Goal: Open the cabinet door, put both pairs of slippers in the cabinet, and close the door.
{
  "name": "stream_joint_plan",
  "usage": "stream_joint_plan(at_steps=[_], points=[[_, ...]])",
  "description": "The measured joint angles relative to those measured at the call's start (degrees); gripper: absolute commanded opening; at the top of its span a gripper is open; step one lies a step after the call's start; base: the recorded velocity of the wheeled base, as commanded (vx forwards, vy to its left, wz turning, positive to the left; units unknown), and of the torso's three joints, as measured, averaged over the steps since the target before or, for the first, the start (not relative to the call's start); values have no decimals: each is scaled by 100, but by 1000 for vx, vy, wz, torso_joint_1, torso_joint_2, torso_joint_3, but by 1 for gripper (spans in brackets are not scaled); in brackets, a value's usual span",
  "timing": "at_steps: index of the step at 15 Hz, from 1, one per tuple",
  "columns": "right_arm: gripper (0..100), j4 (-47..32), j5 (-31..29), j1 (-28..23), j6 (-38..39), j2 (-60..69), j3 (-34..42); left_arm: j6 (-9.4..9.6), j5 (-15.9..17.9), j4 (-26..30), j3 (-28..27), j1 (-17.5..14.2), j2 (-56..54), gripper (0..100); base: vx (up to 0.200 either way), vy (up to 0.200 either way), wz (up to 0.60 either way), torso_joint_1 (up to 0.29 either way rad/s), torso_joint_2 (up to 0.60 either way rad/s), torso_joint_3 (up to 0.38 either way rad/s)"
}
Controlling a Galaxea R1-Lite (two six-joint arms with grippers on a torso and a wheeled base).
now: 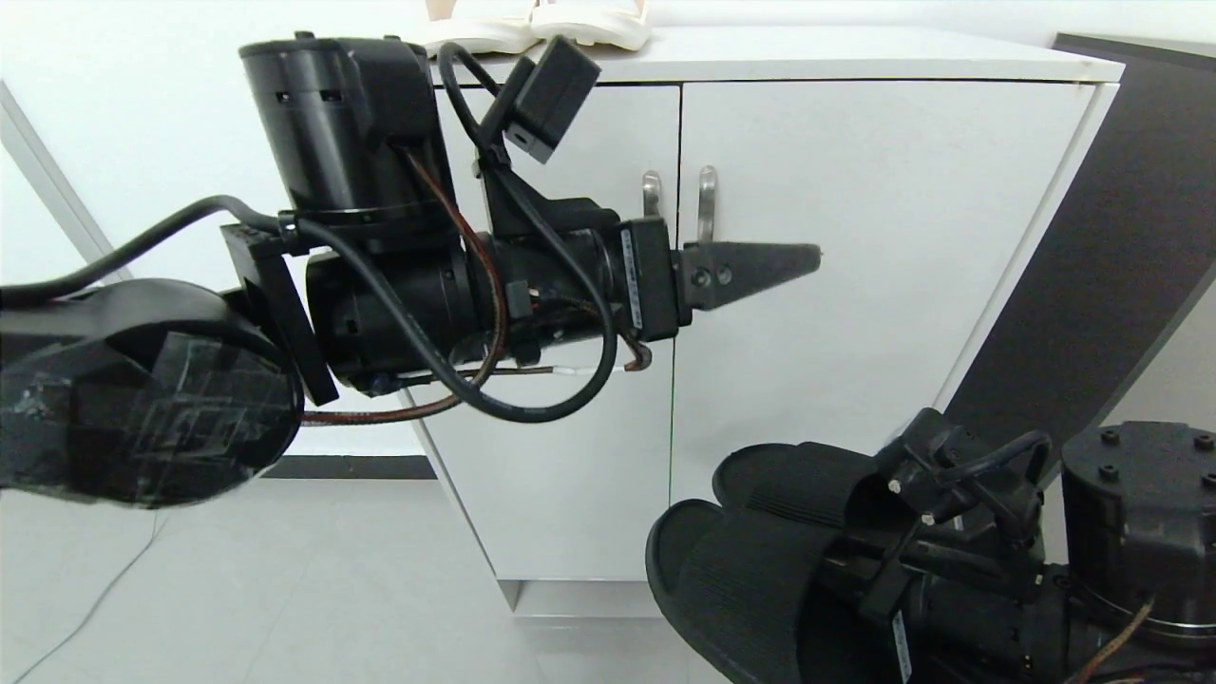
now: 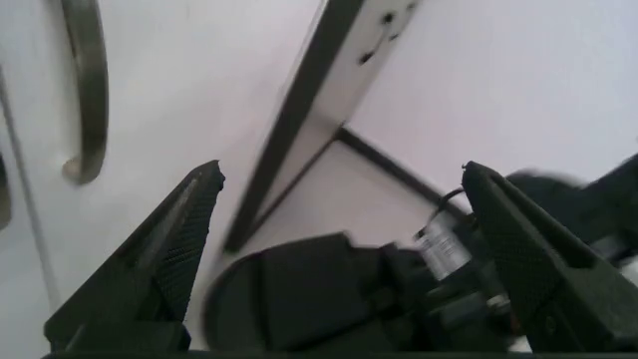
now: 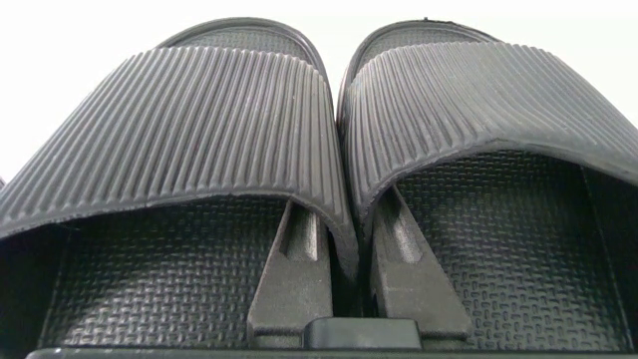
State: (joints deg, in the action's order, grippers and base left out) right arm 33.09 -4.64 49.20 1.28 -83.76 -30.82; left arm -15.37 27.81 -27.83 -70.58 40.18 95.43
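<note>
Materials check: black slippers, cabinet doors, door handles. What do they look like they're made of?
Black slippers: likely soft rubber or foam, matte; ribbed straps, textured footbeds.
Cabinet doors: probably laminated board, smooth white satin face; core unseen.
Door handles: seemingly metal, brushed silver sheen.

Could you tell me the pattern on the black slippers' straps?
Black rubber straps: fine parallel ribs; right wrist view.
</note>
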Motion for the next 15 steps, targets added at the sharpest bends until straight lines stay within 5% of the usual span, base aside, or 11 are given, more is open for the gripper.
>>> stream_joint_plan(at_steps=[2, 5, 10, 15], points=[[0, 0, -2, 0, -5, -11, 0, -132, 71, 73, -271, -197, 110, 100, 0, 0, 0, 0, 0, 0], [0, 0, -9, 0, -13, -35, -10, 62, 13, 416, -496, -179, 165, 100, 0, 0, 0, 0, 0, 0], [0, 0, -20, 0, -13, -66, 4, 506, -975, 503, -916, -177, 488, 100, 0, 0, 0, 0, 0, 0], [0, -2, -20, 0, -16, -77, 6, 528, -1231, 508, -1147, -204, 812, 100, 0, 0, 0, 0, 0, 0]])
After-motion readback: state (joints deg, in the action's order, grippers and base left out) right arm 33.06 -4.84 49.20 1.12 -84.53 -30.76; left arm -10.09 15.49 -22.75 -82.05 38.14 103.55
